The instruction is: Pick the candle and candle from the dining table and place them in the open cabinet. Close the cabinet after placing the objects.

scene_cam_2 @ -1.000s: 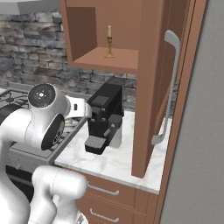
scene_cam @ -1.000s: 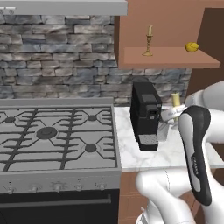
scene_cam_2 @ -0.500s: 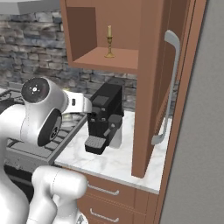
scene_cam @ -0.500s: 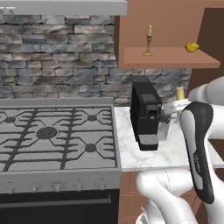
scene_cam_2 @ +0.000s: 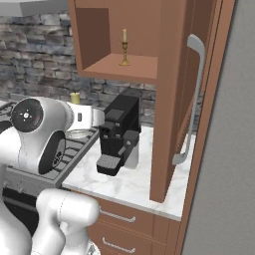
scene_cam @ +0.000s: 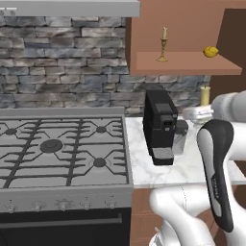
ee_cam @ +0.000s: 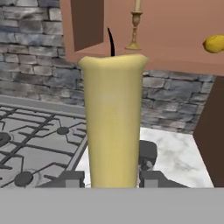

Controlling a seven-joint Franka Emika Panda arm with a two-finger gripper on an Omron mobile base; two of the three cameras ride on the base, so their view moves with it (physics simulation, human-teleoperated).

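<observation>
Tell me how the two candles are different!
The candle on the brass candlestick is thin and stands on the cabinet shelf. The stubby candle is thick, sits in a silver dish, and is held up in the air between the claw's fingers. Both are yellow and upright.

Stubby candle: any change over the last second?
The arm has swung a little, carrying the stubby candle in its silver dish slightly toward the open cabinet; it is still held below the shelf. The candlestick, lemon and coffee machine have stayed put.
</observation>
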